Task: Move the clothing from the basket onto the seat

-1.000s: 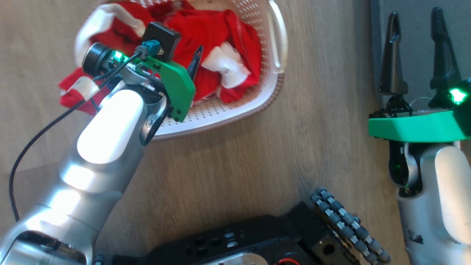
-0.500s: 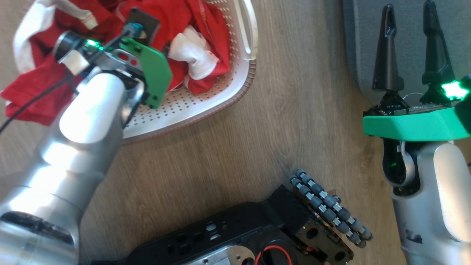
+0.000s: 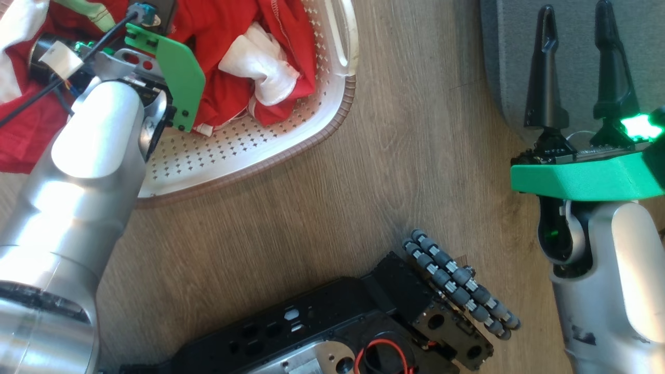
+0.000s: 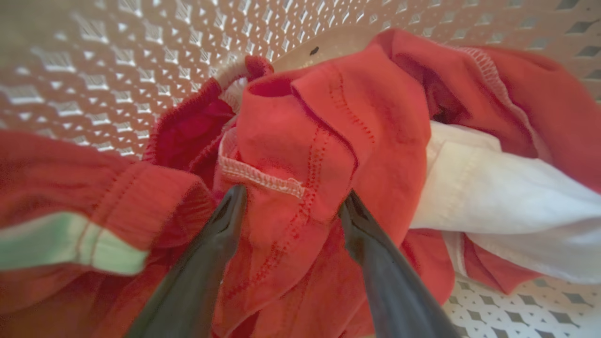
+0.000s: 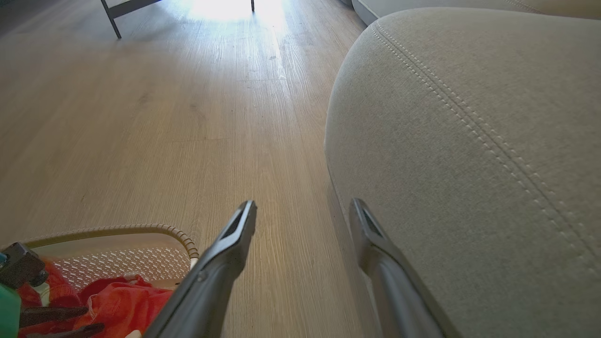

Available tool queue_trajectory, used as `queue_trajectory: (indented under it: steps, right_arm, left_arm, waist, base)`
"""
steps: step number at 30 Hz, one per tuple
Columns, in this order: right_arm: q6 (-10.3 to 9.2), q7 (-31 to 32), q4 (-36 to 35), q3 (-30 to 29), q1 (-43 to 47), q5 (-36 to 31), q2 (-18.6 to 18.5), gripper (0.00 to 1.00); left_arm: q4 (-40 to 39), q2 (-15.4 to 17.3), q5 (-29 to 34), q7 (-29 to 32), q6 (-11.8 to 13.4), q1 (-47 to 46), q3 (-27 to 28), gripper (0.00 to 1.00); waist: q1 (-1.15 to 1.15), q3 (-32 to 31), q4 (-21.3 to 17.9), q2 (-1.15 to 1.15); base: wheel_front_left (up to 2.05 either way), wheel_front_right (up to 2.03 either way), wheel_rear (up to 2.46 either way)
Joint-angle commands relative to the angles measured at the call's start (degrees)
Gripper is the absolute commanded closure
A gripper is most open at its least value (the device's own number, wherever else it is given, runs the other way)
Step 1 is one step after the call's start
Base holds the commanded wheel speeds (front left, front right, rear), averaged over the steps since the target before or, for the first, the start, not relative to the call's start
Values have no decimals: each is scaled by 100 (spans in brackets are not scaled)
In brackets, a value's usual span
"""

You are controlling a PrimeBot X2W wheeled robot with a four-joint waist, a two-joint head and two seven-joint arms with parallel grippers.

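The cream perforated basket [image 3: 244,156] stands on the floor at the upper left of the head view, holding the red clothing [image 3: 228,98] with white trim [image 3: 260,67]. My left arm reaches down into it. In the left wrist view my left gripper [image 4: 293,195] is open, its two dark fingers straddling a raised fold of the red clothing [image 4: 300,136] with pale stitching. My right gripper [image 3: 574,11] stands open and holds nothing, over the edge of the grey seat [image 3: 506,52]. In the right wrist view the right gripper [image 5: 303,205] points along the floor beside the seat [image 5: 469,141], with the basket [image 5: 117,230] low left.
Part of a red garment [image 3: 21,140] hangs over the basket's left side. My black base with its roller wheel [image 3: 457,283] sits at the bottom. Wooden floor [image 3: 389,171] lies between basket and seat. A dark furniture leg [image 5: 110,16] stands far off.
The head camera has turned, shifting the whole picture left and up. My left gripper has sunk deeper into the basket among the clothing. The right gripper has kept its place and stays open.
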Motion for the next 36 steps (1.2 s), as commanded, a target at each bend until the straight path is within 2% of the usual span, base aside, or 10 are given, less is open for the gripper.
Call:
queue_trajectory:
  steps: [1,12,13,14,15,18,20,21,29,36]
  right_arm:
    - [40,-27,-193,77,314,15,-3,0]
    - [40,-27,-280,60,346,-191,-3,0]
    - [40,-27,-281,56,348,-195,-3,0]
    - [40,-27,-278,51,349,-192,-3,0]
    - [40,-27,-277,46,345,-188,-3,0]
    - [40,-27,-298,28,333,-192,-3,0]
    - [40,-27,-313,13,327,-208,-3,0]
    - [40,-27,-320,8,327,-219,-3,0]
    - [40,-27,-295,-105,333,-278,-3,0]
    - [40,-27,-237,-384,372,-575,-3,0]
  left_arm:
    - [-50,104,-29,-60,12,-21,120,0]
    - [292,-230,-328,-390,-434,-75,31,0]
    - [310,-256,-343,-428,-463,-84,7,6]
    - [326,-279,-351,-476,-483,-96,-16,25]
    - [359,-313,-370,-600,-508,-121,-43,51]
    - [463,-347,-382,-704,-535,-150,-98,68]
    - [531,-372,-391,-769,-552,-171,-139,95]
    - [554,-389,-403,-812,-562,-181,-158,100]
    - [533,-564,-680,-1242,-619,-231,-262,100]
    - [-154,-582,-1527,-1947,-626,20,-204,100]
  waist:
    - [0,12,14,0]
    - [0,104,222,0]
    - [0,106,230,0]
    - [0,106,235,0]
    - [0,107,245,0]
    - [0,121,276,0]
    - [0,132,301,0]
    - [0,138,314,0]
    - [0,82,529,0]
    - [0,-484,1133,0]
  base:
    - [0,0,0]
    - [0,0,0]
    - [0,0,0]
    - [0,0,0]
    - [0,0,0]
    - [0,0,0]
    - [0,0,0]
    - [0,0,0]
    - [0,0,0]
    - [0,0,0]
